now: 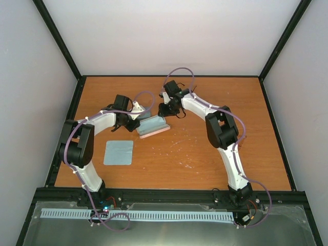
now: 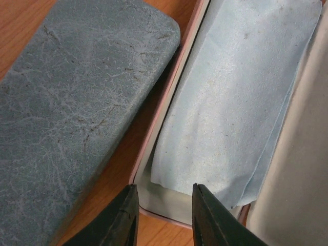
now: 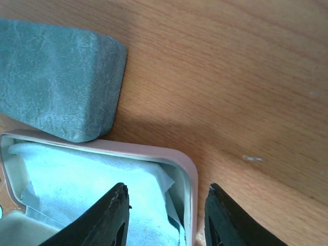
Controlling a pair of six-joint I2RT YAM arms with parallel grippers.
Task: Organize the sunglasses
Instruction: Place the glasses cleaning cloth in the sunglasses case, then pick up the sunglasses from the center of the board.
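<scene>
Inside the open pink case (image 1: pixel 154 127), a little left of the tabletop's (image 1: pixel 205 154) middle, a light-blue cloth (image 1: pixel 152 123) covers the lining. The sunglasses cannot be made out in any view. In the right wrist view a dark sliver (image 3: pixel 172 218) shows under the cloth's corner against the case wall; what it is cannot be told.

A blue-grey case (image 1: pixel 145 113) lies shut just beside the pink one, on its far-left side, the two running side by side with a narrow strip of wood between them in the left wrist view.

The left tool (image 2: pixel 164 192) hangs over one end of the pink case, its fingers (image 2: pixel 125 218) spread partway and pinching nothing; the rim and pale lining show in the gap. The right tool (image 3: pixel 166 192) hangs over the case's other end, also spread and holding nothing: one finger is above the cloth, the other above bare wood, with the pink rim passing between them.

A second light-blue cloth (image 1: pixel 118 152) lies flat by itself, well apart from the cases, closer to the near and left edges.
</scene>
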